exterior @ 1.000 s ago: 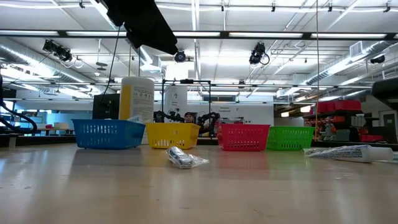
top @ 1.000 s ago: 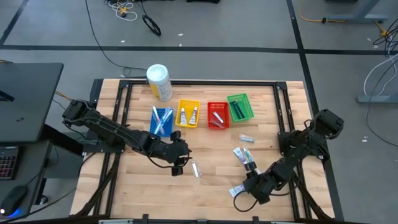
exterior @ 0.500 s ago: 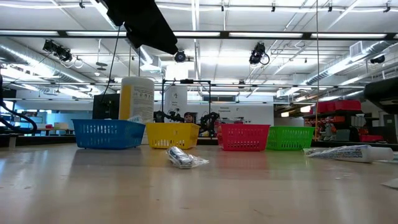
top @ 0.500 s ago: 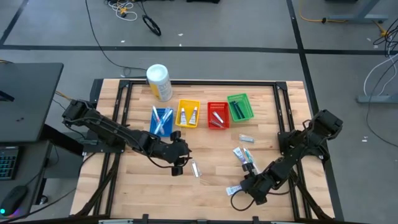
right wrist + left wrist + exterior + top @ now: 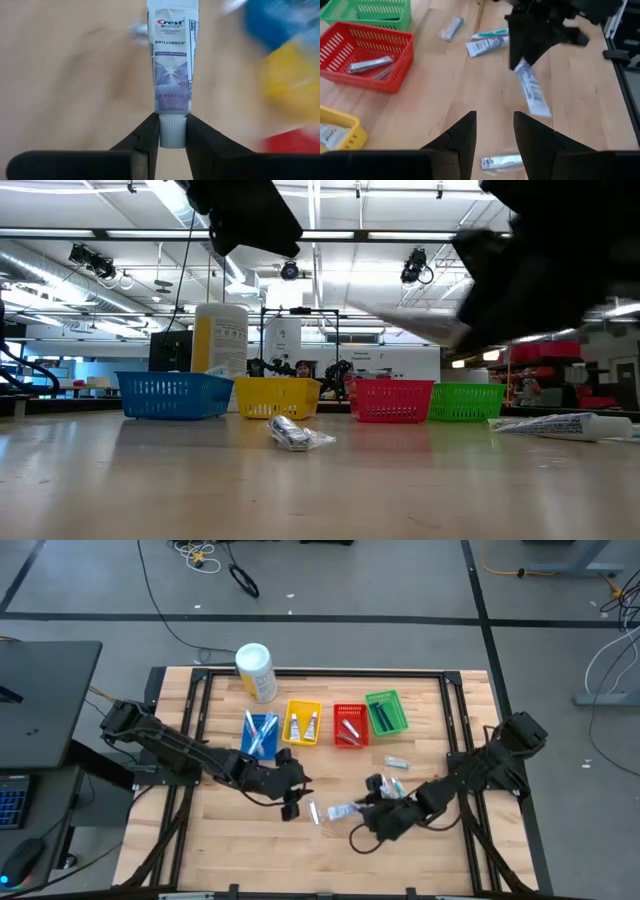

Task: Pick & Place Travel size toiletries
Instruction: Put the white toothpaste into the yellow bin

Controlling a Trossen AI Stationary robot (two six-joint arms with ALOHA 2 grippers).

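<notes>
**Gripping a toothpaste tube above the table**

Holding a toothpaste tube [image 5: 172,60] by its white cap, my right gripper [image 5: 172,131] has both fingers pinched tight against that cap, with the tube body sticking straight out ahead of them. Seen from above, the right gripper [image 5: 372,813] and its tube [image 5: 346,810] sit on the near side of the red basket [image 5: 349,725], lifted off the wood; the low view shows the dark arm raised over the table.

My left gripper [image 5: 492,131] hangs just beside that spot, on the near side of the yellow basket [image 5: 303,723], its fingers [image 5: 458,137] spread apart with nothing between them. A small wrapped item [image 5: 314,811] lies on the table [image 5: 220,840] between my two grippers.

Nearer the red basket, loose toiletries [image 5: 392,786] lie in a small cluster, and one more packet [image 5: 396,762] rests just short of the green basket [image 5: 386,712]. The red basket holds silver-wrapped items [image 5: 370,64], the yellow one tubes, and the blue basket [image 5: 260,733] toothbrushes. Beyond the blue basket stands a white-and-yellow canister [image 5: 255,672].
</notes>
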